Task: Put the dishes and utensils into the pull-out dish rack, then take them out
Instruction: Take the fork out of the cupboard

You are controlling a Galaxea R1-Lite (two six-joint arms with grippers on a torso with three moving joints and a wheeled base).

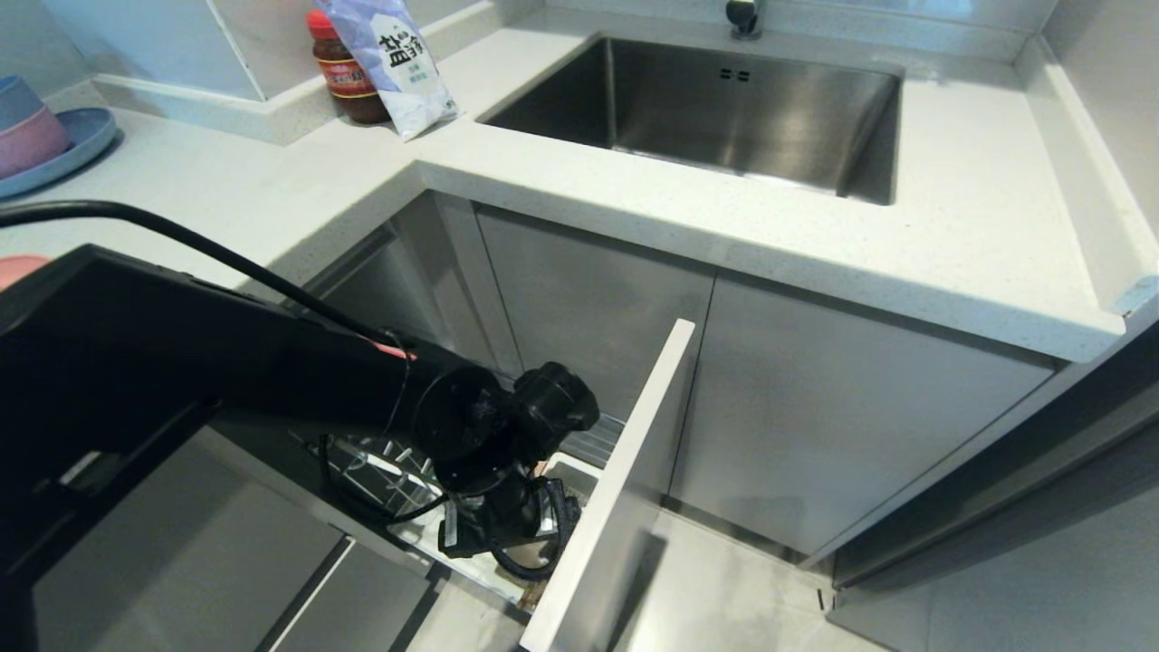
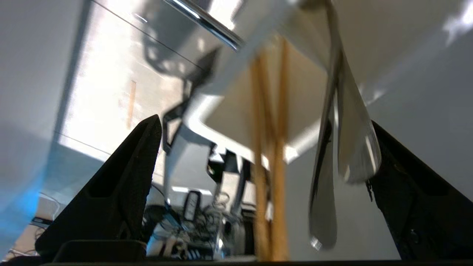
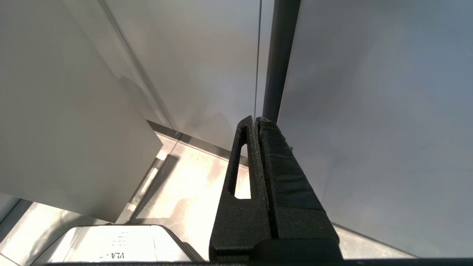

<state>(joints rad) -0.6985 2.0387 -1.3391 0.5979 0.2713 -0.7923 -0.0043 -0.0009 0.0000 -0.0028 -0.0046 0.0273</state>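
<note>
Hovering left pincer (image 2: 264,129), spread wide around chopsticks (image 2: 268,173) and fork (image 2: 325,184).

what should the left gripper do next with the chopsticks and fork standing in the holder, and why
Probably ease the left gripper further in and close on the chopsticks. Its fingers stand wide open, and the chopsticks and fork both stand between them in the white cutlery holder. The chopsticks sit nearer the middle. The right gripper hangs shut beside the cabinet.
</note>
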